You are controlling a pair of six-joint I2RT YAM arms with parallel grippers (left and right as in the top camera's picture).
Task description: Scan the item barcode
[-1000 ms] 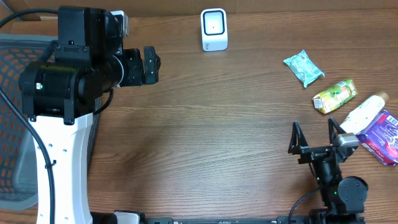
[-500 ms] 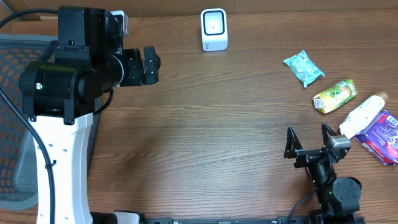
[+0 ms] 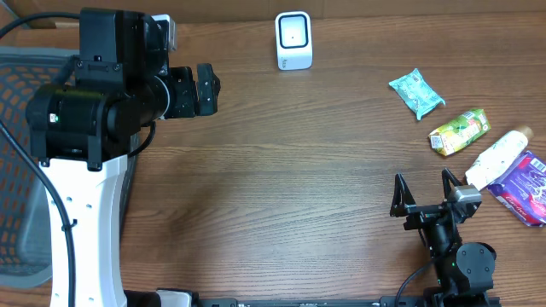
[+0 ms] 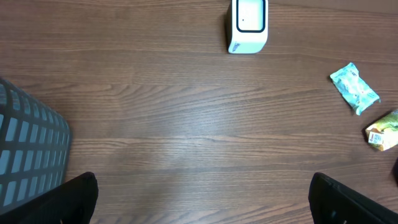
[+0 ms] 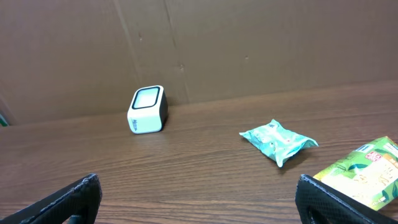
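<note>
Gaping wide, right tool (image 3: 424,193) and left tool (image 3: 198,91), green carton (image 3: 459,131) beyond right tool.

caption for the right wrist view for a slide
Open right pincer faces white scanner, teal packet and green package.

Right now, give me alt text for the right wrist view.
A white scanner stands on a wooden table before a cardboard wall, with a teal packet and a green carton to its right. The open right claw frames the bottom corners, empty.
</note>
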